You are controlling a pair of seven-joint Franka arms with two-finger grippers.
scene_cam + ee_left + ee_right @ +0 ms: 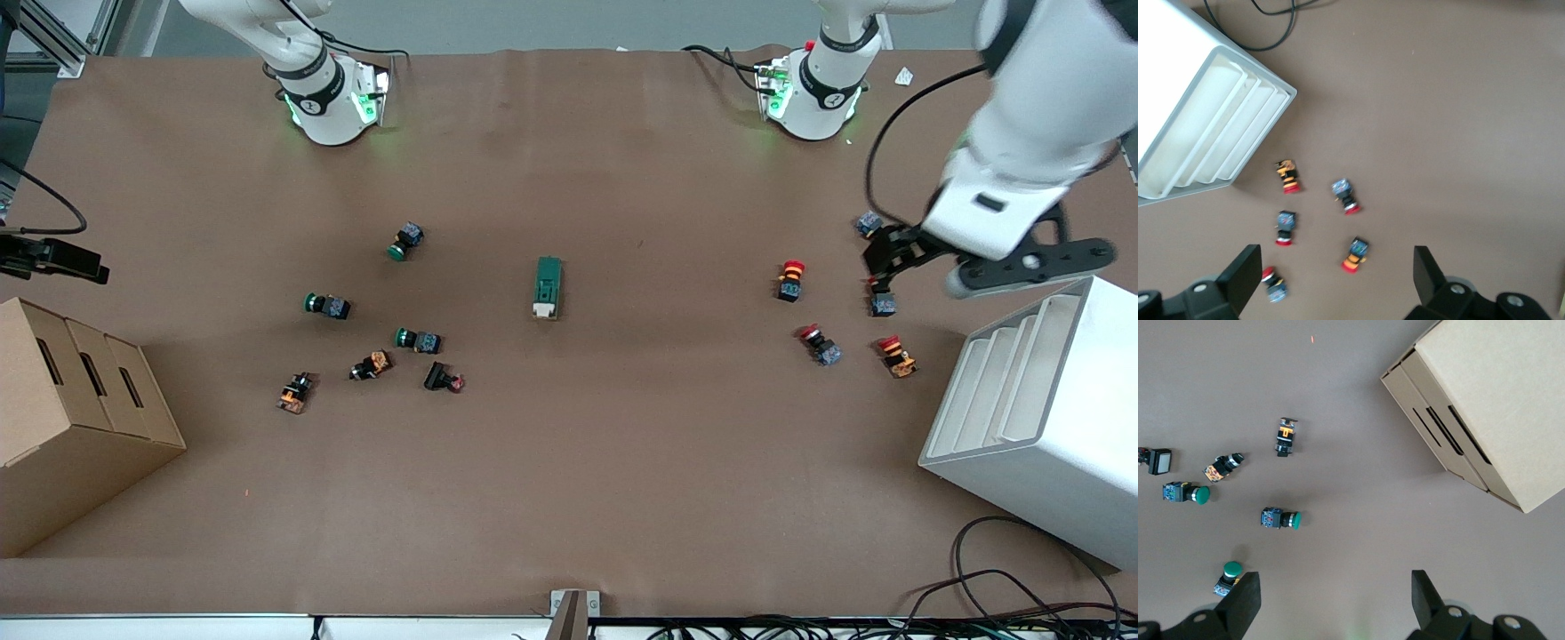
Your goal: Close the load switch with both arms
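The load switch [548, 287], a dark green block with a white lever end, lies alone at the middle of the table; only a sliver of it shows in the left wrist view. My left gripper [882, 267] hangs open toward the left arm's end of the table, over a group of red-capped push buttons [1354, 255]. Nothing is between its fingers [1245, 270]. My right gripper [1335, 587] is at the left edge of the front view. The right wrist view shows it open and empty, high over the table beside the green-capped push buttons [1281, 519].
A cardboard box [62, 418] stands at the right arm's end, and a white slotted rack [1040, 418] at the left arm's end. Green-capped buttons [406, 240] and red-capped buttons [790, 278] are scattered on either side of the switch. Cables [1022, 587] trail near the rack.
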